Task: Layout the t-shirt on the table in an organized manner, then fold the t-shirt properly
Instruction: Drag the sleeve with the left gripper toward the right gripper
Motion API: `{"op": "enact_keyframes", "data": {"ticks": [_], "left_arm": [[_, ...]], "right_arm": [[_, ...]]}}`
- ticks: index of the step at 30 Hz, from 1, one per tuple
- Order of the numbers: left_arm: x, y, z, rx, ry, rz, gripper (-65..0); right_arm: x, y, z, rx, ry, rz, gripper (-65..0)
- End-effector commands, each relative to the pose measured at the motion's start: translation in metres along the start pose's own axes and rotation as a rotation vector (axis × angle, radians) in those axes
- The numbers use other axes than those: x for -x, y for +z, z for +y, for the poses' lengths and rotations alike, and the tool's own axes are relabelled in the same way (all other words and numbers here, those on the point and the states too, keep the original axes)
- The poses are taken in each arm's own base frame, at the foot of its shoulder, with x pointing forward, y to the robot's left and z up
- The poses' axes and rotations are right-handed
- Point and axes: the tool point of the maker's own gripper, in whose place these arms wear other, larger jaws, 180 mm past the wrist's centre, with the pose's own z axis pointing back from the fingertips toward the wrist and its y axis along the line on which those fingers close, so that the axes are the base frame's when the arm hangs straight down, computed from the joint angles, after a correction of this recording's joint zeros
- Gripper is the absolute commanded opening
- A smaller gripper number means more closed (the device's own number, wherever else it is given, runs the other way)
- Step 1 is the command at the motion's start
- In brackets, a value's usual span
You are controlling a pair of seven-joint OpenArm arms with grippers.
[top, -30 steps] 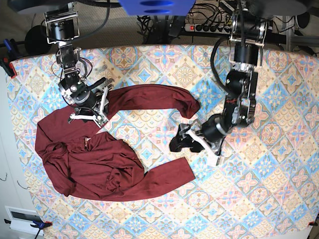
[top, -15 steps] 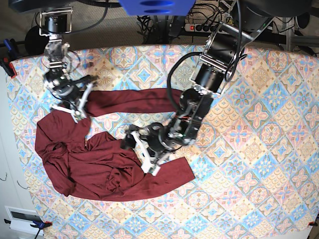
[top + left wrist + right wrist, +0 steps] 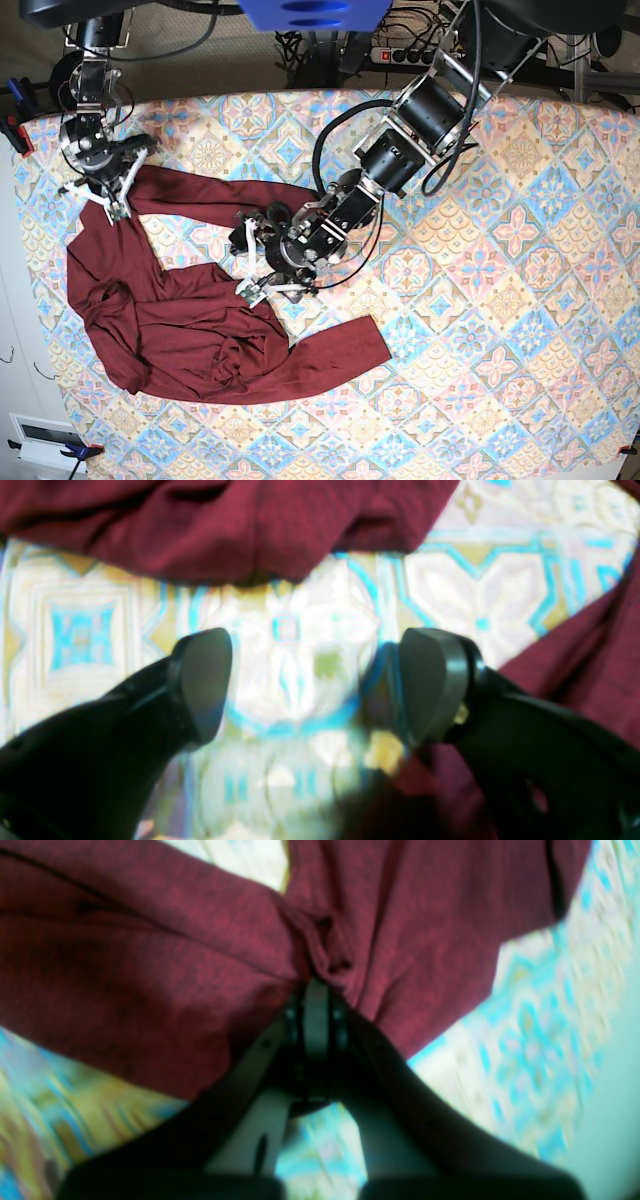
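The dark maroon t-shirt [image 3: 180,335] lies crumpled at the left of the patterned table [image 3: 520,300]. One long sleeve stretches from the far left toward the middle, and another sleeve lies along the near side. My right gripper [image 3: 100,200] is shut on a bunch of the t-shirt [image 3: 150,965] near the upper sleeve's left end, with fabric puckered at its tips [image 3: 316,985]. My left gripper [image 3: 250,262] stands open low over bare tablecloth between the upper sleeve and the body. Nothing is between its fingers [image 3: 315,685]; the t-shirt [image 3: 225,525] lies just ahead and to the right.
A power strip and cables [image 3: 420,55] lie beyond the table's far edge. Clamps [image 3: 15,130] hold the cloth at the left edge. A white box [image 3: 45,435] sits off the near left corner. The left arm's body [image 3: 420,120] stretches diagonally over the table's middle.
My right gripper shut on the t-shirt and pulled it toward the far left, drawing the upper sleeve out. My left arm swung from the right across to the shirt, still open.
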Motion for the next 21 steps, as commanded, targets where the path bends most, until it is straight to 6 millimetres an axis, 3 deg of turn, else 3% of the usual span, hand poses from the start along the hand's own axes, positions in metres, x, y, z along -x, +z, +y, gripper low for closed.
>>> {"op": "enact_keyframes", "data": {"ticks": [1, 7, 11, 13, 17, 21], "left_arm": [[-0.013, -0.001, 0.021, -0.046, -0.048, -0.034, -13.0], [-0.027, -0.003, 0.018, -0.05, -0.181, -0.081, -13.0], [-0.022, -0.006, 0.005, -0.027, -0.254, -0.059, -16.2], [-0.015, -0.008, -0.003, -0.011, -0.29, -0.04, -26.7], [0.0, -0.01, -0.014, 0.009, -0.296, -0.018, -65.0], [0.006, -0.011, -0.019, 0.017, -0.3, -0.006, -65.0]], "right_arm": [[0.023, 0.005, -0.005, 0.013, 0.037, 0.099, -65.0], [0.013, 0.011, -0.006, 0.023, 0.049, 0.071, -65.0], [0.004, 0.016, -0.008, 0.033, 0.059, 0.044, -65.0], [0.004, 0.021, -0.003, 0.026, 0.076, 0.038, -65.0], [-0.001, 0.037, 0.014, -0.032, 0.16, 0.005, -65.0], [-0.008, 0.052, 0.031, -0.1, 0.253, -0.027, -65.0]]}}
